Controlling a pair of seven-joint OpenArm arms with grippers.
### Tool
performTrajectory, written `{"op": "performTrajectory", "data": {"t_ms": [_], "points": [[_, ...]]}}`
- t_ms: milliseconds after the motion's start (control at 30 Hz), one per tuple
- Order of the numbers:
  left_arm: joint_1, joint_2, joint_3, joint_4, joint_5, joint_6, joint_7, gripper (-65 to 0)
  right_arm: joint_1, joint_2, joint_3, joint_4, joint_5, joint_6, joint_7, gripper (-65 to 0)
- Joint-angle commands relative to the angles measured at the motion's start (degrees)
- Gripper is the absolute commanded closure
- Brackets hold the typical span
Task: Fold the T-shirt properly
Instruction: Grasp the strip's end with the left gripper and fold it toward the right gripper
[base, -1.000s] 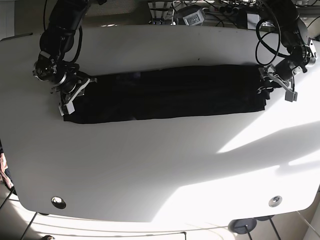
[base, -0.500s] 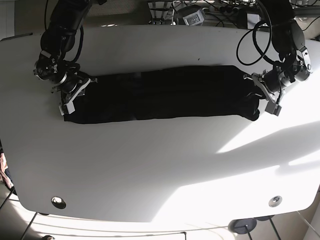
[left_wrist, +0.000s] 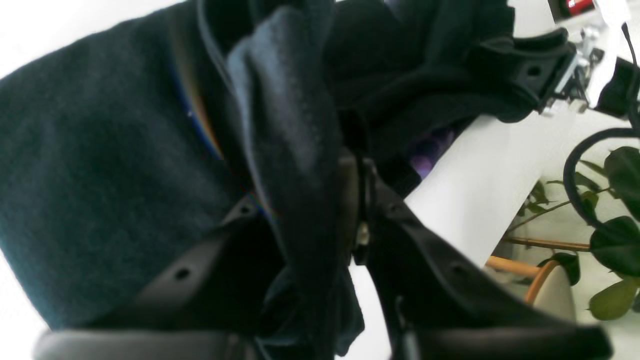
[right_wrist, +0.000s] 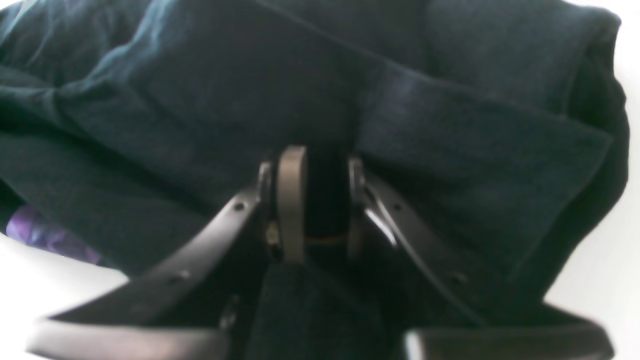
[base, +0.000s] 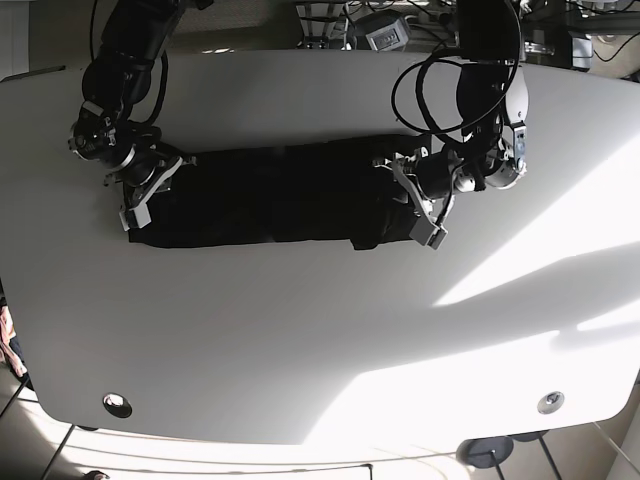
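The main risk is the carried end slipping free or landing crooked: the left gripper (base: 422, 205) pinches only a bunched ridge of the T-shirt (base: 270, 195), and if the cloth drags against the layers under it, the fold could go askew or pull the far end out of place. In the left wrist view the fabric rises between its jaws, which are pressed onto it. The shirt lies as a long dark band across the upper middle of the white table (base: 300, 340), its right end doubled back under that gripper. At the band's left end the right gripper (base: 140, 190) sits closed on the cloth, anchoring it.
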Motion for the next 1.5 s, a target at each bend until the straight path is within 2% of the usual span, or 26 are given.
{"op": "performTrajectory", "data": {"t_ms": [33, 167, 200, 267, 333, 400, 567, 633, 733, 833, 900, 933, 1000, 1033, 1067, 1133, 1233, 1267, 1333, 1433, 1500], "points": [[-1.75, 1.96, 0.19, -0.97, -1.63, -0.14, -0.83, -6.7, 0.36, 0.40, -0.06, 0.45, -0.23, -0.01, -0.99, -10.3], [-3.59, 2.93, 3.70, -2.82, -1.63, 2.23, -0.83, -8.6, 0.36, 0.40, -0.06, 0.45, -0.23, -0.01, -0.99, -10.3], [-4.03, 2.84, 5.28, -2.91, -1.63, 3.64, -0.83, -12.1, 0.36, 0.40, -0.06, 0.45, -0.23, -0.01, -0.99, -10.3], [-4.30, 2.84, 7.31, -2.73, -1.63, 9.44, -0.83, -22.1, 0.36, 0.40, -0.06, 0.45, -0.23, -0.01, -0.99, -10.3], [-5.09, 3.02, 7.57, -2.38, -1.80, 14.72, -0.83, -28.7, 0.36, 0.40, -0.06, 0.45, -0.23, -0.01, -0.99, -10.3], [-6.76, 3.89, 11.70, -1.15, -2.06, 19.46, -0.83, -34.7, 0.36, 0.40, -0.06, 0.45, -0.23, -0.01, -0.99, -10.3], [-8.69, 4.16, 21.81, 6.59, -1.80, 19.46, -0.83, -34.7, 0.36, 0.40, -0.06, 0.53, -0.23, -0.01, -1.08, -10.3], [-9.57, 4.16, 24.01, 7.29, -1.71, 19.20, -0.83, -34.6, 0.36, 0.31, -0.06, 0.80, -0.23, -0.01, -1.08, -10.3], [-9.57, 3.81, 19.17, 7.29, -1.71, 19.20, -0.83, -34.4, 0.36, 0.40, 0.03, 3.70, 1.00, -0.01, -2.40, -10.5], [-9.13, 1.08, 11.97, 7.47, -1.71, 19.20, -0.83, -34.4, 0.36, 1.45, 2.58, 9.68, 9.35, -0.01, -8.55, -12.7], [-9.05, -1.47, 7.57, 7.47, -1.71, 19.20, -0.83, -34.4, 0.45, 1.63, 6.62, 13.72, 15.77, -0.01, -14.44, -25.0], [-8.17, -3.93, 5.46, 7.47, -1.80, 19.20, -0.83, -34.4, 0.45, 1.63, 8.29, 16.53, 18.93, -0.01, -17.34, -34.6], [-6.41, -7.45, 2.38, 7.55, -2.06, 18.58, -0.83, -34.4, 0.36, 1.63, 9.26, 19.70, 22.89, -0.01, -20.59, -47.1], [-5.09, -9.38, 0.10, 7.38, -2.06, 15.42, -0.83, -34.4, 0.18, 1.63, 10.14, 21.10, 25.61, -0.01, -22.44, -53.7], [-3.95, -10.08, -1.31, 7.47, -1.89, 11.99, -0.83, -34.4, -0.34, 1.63, 11.72, 21.46, 27.55, -0.01, -23.23, -56.1], [-1.13, -10.70, -3.95, 7.55, -1.80, 4.17, -0.83, -31.7, -0.61, 1.37, 16.82, 20.31, 31.24, -0.01, -24.55, -56.9], [0.27, -10.61, -4.21, 7.47, -1.71, -0.23, -0.83, -14.9, 0.62, 1.72, 22.71, 13.98, 31.06, -0.01, -25.87, -56.9], [0.27, -10.43, -4.03, 7.29, -1.71, -0.58, -0.83, -9.2, 1.41, 3.04, 24.47, 9.50, 30.98, -0.01, -25.87, -57.1], [0.27, -9.56, -2.63, 7.20, -1.71, -0.58, -0.83, -8.5, 2.20, 5.94, 25.00, 3.26, 31.06, -0.01, -25.43, -57.1], [0.01, -7.71, -1.22, 6.59, -1.27, -0.58, -0.83, -8.3, 3.00, 9.19, 24.91, -6.32, 31.06, -0.01, -21.56, -57.1], [-0.17, -6.48, -0.08, 3.95, 1.80, -0.67, -1.63, -8.3, 3.70, 10.51, 24.82, -11.42, 31.06, -0.01, -19.27, -57.1]]}}
